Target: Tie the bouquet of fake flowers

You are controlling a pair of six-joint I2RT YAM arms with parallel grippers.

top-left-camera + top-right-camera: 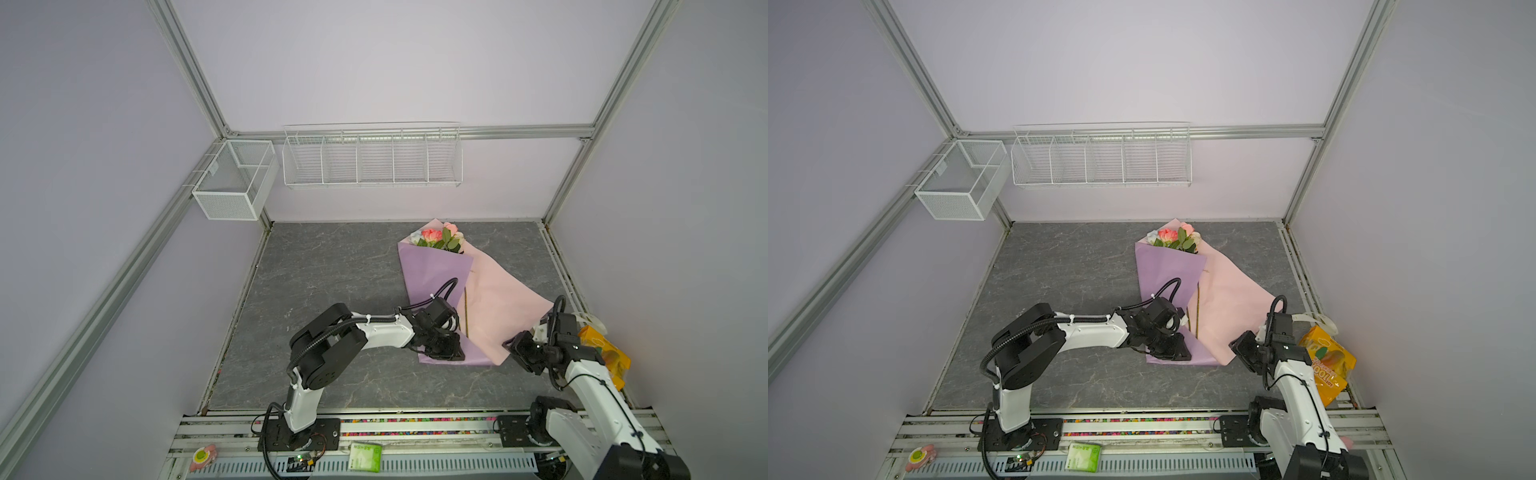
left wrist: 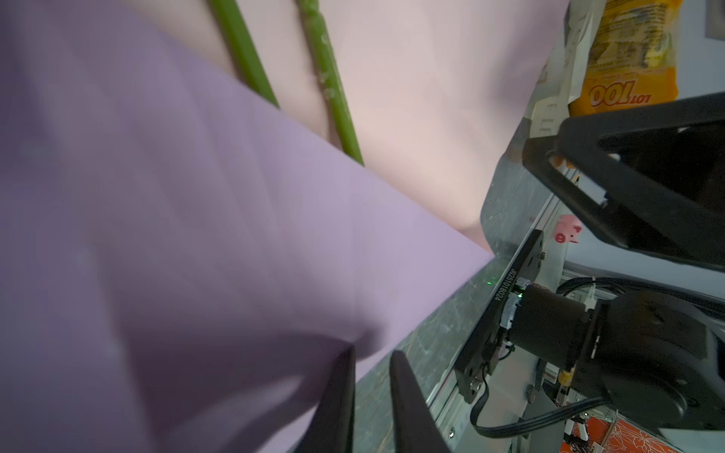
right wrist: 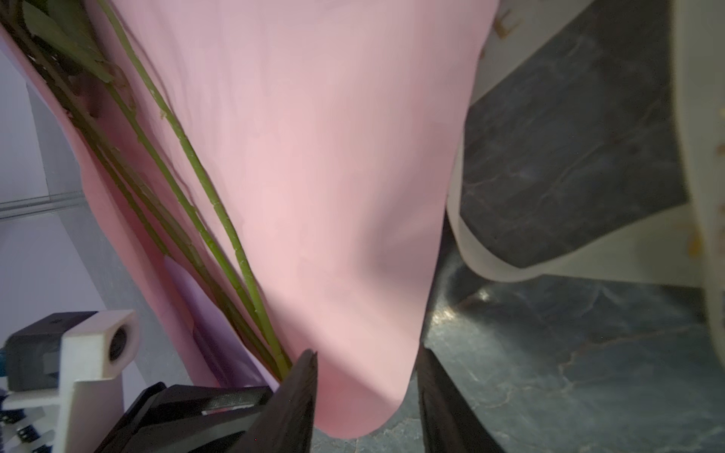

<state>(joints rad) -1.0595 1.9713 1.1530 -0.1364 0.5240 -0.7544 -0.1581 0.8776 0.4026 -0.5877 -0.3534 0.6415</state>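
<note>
Right gripper (image 3: 367, 351): jaws released, straddling the corner of the pink paper flap (image 3: 314, 157). Left gripper (image 2: 372, 351): jaws narrowly parted at the edge of the lilac flap (image 2: 196, 235). The bouquet of fake flowers (image 1: 438, 237) lies between both, stem ends nearest, blooms farthest.

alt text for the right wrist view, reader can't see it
A pink paper sheet fills most of the view, its rounded corner between the open fingers of the right gripper. Green stems of the bouquet of fake flowers lie along one side of it; the grey marbled table and a cream ribbon show on the other.
</note>
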